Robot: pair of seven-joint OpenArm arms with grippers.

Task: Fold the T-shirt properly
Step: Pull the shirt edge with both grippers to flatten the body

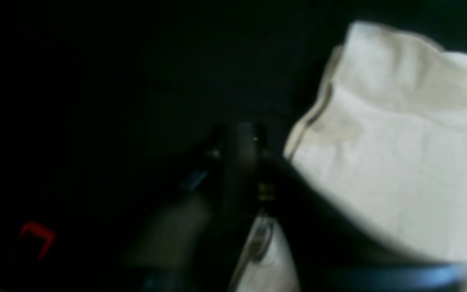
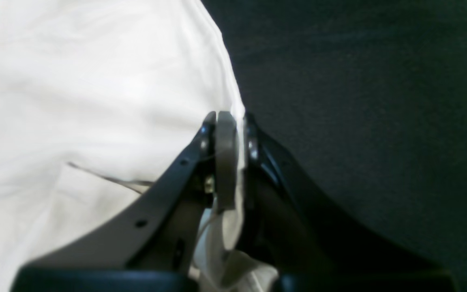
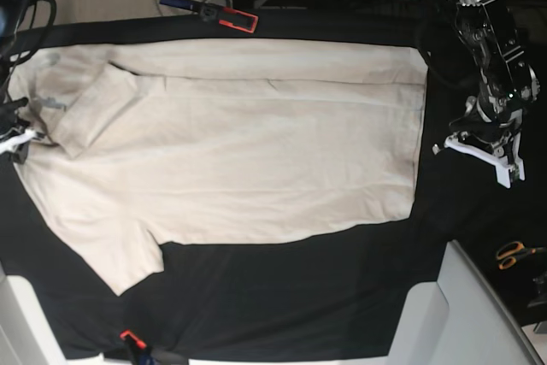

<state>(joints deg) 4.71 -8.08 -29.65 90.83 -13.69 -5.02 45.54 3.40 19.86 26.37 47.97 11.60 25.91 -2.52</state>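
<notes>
Shirt: I see the shirt (image 3: pixel 248 143) spread nearly flat on the black cloth (image 3: pixel 282 297), its top long edge doubled over along the far side, one sleeve (image 3: pixel 120 250) sticking out toward the near left corner in the base view.

Right gripper: my right gripper (image 2: pixel 231 121) sits at the shirt's collar end, jaws clamped on a fold of the shirt; cream fabric runs between the pads and bunches up below them. The bulk of the shirt lies to its left in the wrist view, bare black cloth to its right.

Left gripper: my left gripper (image 3: pixel 480 150) is just beyond the shirt's hem end, over bare black cloth and apart from the fabric. In its wrist view the shirt (image 1: pixel 399 142) lies to the right of the fingers, with a raised folded corner; the view is dark and blurred, so I cannot tell whether these jaws are apart or together. I see no fabric between them.

Scissors: orange-handled scissors (image 3: pixel 515 253) lie nearer the front edge than the left gripper, well clear of the shirt.

Clamp: a red and black clamp (image 3: pixel 224 13) rests past the shirt's far edge.
</notes>
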